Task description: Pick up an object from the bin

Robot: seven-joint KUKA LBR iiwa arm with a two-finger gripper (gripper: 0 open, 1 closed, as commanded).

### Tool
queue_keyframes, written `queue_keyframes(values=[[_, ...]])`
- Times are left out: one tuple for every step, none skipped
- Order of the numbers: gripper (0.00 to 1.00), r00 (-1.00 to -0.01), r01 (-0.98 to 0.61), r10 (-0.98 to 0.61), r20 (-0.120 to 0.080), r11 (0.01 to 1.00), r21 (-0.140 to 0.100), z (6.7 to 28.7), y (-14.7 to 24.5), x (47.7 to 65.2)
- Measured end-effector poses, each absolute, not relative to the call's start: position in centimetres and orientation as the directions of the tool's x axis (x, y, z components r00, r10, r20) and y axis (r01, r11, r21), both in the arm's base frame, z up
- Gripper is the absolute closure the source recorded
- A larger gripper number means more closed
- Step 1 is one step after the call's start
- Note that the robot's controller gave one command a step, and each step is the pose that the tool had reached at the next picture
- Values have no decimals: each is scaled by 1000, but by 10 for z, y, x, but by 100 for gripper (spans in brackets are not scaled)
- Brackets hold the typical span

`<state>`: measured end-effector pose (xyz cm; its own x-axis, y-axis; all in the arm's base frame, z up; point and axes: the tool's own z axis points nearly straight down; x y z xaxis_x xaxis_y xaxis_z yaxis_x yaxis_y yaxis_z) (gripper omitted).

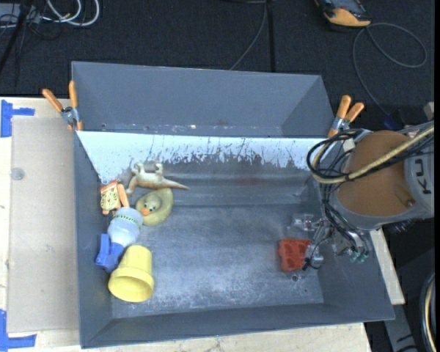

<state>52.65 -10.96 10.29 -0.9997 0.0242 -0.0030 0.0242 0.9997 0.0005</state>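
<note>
My gripper (312, 254) is low at the right side of the bin, just right of a small red block-like thing (292, 254). Its dark fingers touch or overlap the red thing's right edge; I cannot make out whether the thing is between them. The wrist above hides the fingers' upper part.
A cluster lies at the bin's left side: a yellow cup (133, 273), a blue piece (107, 252), a pale blue ball-like thing (124, 228), a yellow duck (154, 207), a small orange figure (112, 196) and a tan lizard-like toy (152, 174). The arm's orange cover and cables hang over the right rim.
</note>
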Motion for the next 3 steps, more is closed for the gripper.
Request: queue_keyframes(values=[[100, -1000, 23, 23, -3, 1000, 0, 103, -109, 527], [100, -1000, 8, 8, 5, 1000, 2, 146, -108, 518], [100, -1000, 8, 8, 0, 1000, 1, 209, -109, 526]])
